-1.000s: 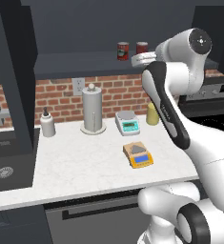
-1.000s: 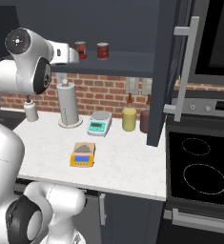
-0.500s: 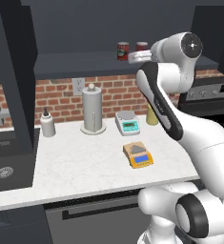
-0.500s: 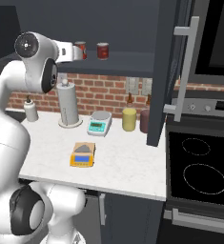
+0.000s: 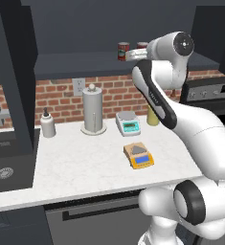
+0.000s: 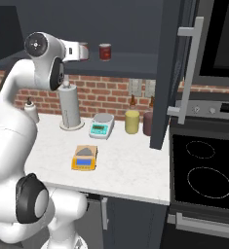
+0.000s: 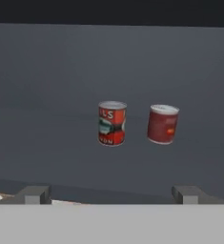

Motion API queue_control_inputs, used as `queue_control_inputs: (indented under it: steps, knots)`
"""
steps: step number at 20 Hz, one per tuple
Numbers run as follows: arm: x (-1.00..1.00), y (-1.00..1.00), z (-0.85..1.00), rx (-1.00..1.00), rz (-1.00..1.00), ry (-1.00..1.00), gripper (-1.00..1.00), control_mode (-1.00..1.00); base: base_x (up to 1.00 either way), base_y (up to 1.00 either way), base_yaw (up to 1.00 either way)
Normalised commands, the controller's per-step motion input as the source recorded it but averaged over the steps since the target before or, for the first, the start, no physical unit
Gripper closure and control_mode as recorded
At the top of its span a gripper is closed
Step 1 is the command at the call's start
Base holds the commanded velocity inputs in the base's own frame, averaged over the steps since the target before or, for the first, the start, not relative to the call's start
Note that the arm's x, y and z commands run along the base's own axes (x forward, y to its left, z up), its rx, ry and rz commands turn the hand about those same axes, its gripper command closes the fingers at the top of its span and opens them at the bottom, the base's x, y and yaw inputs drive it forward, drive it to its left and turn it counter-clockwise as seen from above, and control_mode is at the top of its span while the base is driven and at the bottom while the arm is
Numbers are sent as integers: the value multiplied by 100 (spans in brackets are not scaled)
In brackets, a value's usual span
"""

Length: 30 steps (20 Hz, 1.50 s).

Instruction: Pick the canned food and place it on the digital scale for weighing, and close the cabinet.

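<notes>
Hand open: both dark fingertips stand wide apart at the bottom of the hand view, with nothing gripped between them. It is raised to shelf height and points into the cabinet, still short of the tins.

Canned food stands upright on the cabinet shelf, straight ahead of the hand and roughly centred between the fingertips, not touched. Label is red with a teal-green patch and pale areas, and the rim is silvery. Just beside it, to its right in the hand view and not touching, stands a second red can with a plainer label. It is also upright.

In the left base view the hand sits at the front edge of that shelf, with the arm's white upper link folding down behind it. In the right base view the hand partly covers one tin.

Cabinet doors are open. One dark door hangs edge-on at the right of the desk, and the other door stands open at the left.

Below on the pale desk, the digital scale lies flat near the front, yellow-orange, with its platform bare. Behind it, near the brick wall, is a white-grey scale with a teal display. A tall paper towel holder stands to that scale's left, and a small white bottle stands further left. A yellow jar stands to the right of the white-grey scale. A black stovetop adjoins the desk on the right.
</notes>
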Motion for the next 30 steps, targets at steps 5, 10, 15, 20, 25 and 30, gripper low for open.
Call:
queue_control_inputs:
  steps: [5,10,15,20,25,30]
  knots:
    - [29,0,0,0,0,1,-100,-100,0,0,0]
    - [23,0,0,0,0,0,-100,-100,0,0,0]
    - [15,0,0,0,0,0,-100,-100,0,0,0]
    - [24,0,0,0,0,0,-100,-100,0,0,0]
    - [27,0,0,0,0,1,-100,-100,0,0,0]
    - [28,5,-2,0,0,0,-100,-100,0,0,0]
